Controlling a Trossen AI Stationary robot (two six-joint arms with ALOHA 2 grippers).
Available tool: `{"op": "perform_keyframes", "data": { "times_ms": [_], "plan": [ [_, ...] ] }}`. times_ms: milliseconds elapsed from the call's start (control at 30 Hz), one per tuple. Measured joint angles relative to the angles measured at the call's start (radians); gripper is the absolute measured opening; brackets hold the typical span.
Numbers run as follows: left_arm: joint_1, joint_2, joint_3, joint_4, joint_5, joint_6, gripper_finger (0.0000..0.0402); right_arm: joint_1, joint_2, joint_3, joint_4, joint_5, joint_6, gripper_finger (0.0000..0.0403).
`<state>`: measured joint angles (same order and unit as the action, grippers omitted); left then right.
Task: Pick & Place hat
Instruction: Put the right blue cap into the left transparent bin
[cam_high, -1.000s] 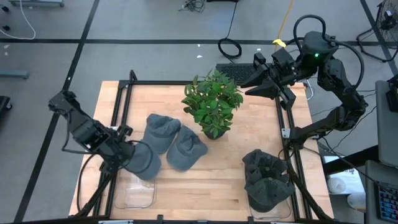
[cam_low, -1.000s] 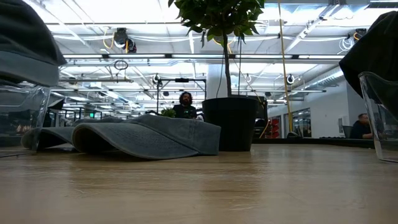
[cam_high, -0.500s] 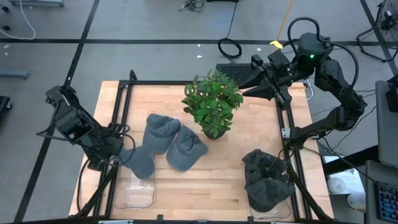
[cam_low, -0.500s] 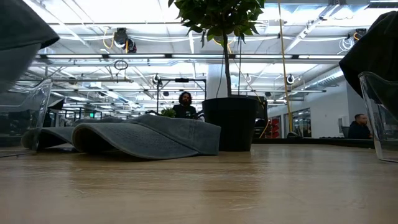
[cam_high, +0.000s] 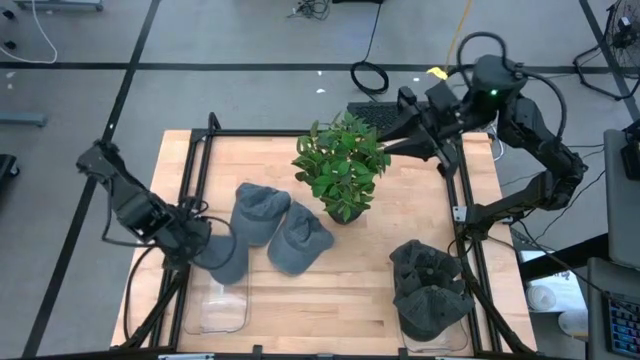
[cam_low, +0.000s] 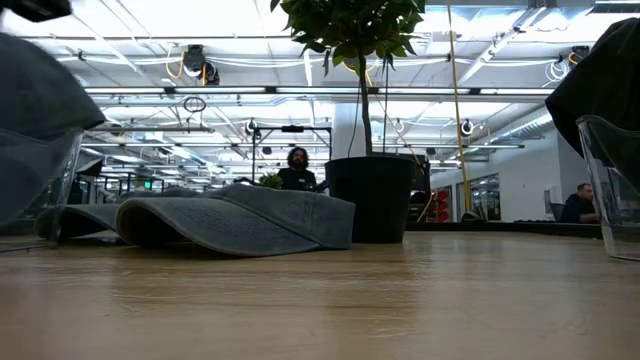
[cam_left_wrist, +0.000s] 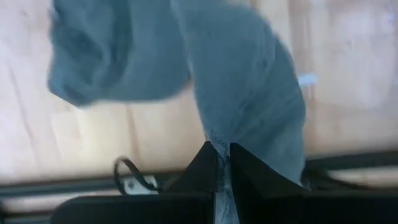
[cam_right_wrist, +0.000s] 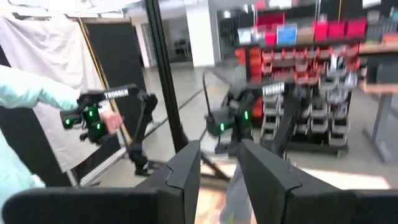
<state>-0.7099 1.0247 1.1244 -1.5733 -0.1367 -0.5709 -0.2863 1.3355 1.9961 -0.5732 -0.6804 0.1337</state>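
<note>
My left gripper (cam_high: 196, 240) is shut on a grey hat (cam_high: 225, 258) at the table's near left, over the far end of a clear bin (cam_high: 215, 308). In the low view the hat (cam_low: 40, 90) fills the top left, above and behind the bin's wall (cam_low: 45, 185). Two more grey hats (cam_high: 260, 212) (cam_high: 300, 242) lie side by side on the table, crowns up. My right gripper (cam_high: 392, 132) is open and empty, high over the far right corner beside the plant (cam_high: 343, 165). My left gripper pinches a bunched edge of the hat's cloth (cam_left_wrist: 219, 149) between its two shut fingers. The fingers come from the table's left, slanting down. The hat (cam_left_wrist: 249, 93) hangs slack beyond the fingers, over the bin; whether its lower part rests in the bin, I cannot tell.
The potted plant stands at the table's middle far side, its pot (cam_low: 375, 195) right behind the lying hats (cam_low: 230, 220). A second clear bin (cam_high: 432, 300) at the near right holds dark hats. A black frame (cam_high: 200, 150) borders the table. People show in the room behind.
My left gripper has swung a little toward the table's left edge and back, still shut on the hat. The hat has come down over the clear bin. My right gripper has drifted slightly toward the table's left, toward the plant.
</note>
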Motion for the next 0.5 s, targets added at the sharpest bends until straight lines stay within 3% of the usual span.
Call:
{"op": "perform_keyframes", "data": {
  "times_ms": [100,367,500],
  "plan": [
    [0.043,0.003,0.007,0.008,-0.053,0.047,0.0022,0.000,-0.007,0.000,0.066,-0.001,0.000,0.0102],
    [0.102,0.056,0.007,0.040,-0.038,0.163,0.0022,0.000,-0.017,0.000,0.082,-0.001,0.011,0.0102],
    [0.125,0.061,0.007,0.044,-0.008,0.089,0.0041,0.000,-0.020,0.000,0.083,-0.002,0.028,0.0102]
  ]
}}
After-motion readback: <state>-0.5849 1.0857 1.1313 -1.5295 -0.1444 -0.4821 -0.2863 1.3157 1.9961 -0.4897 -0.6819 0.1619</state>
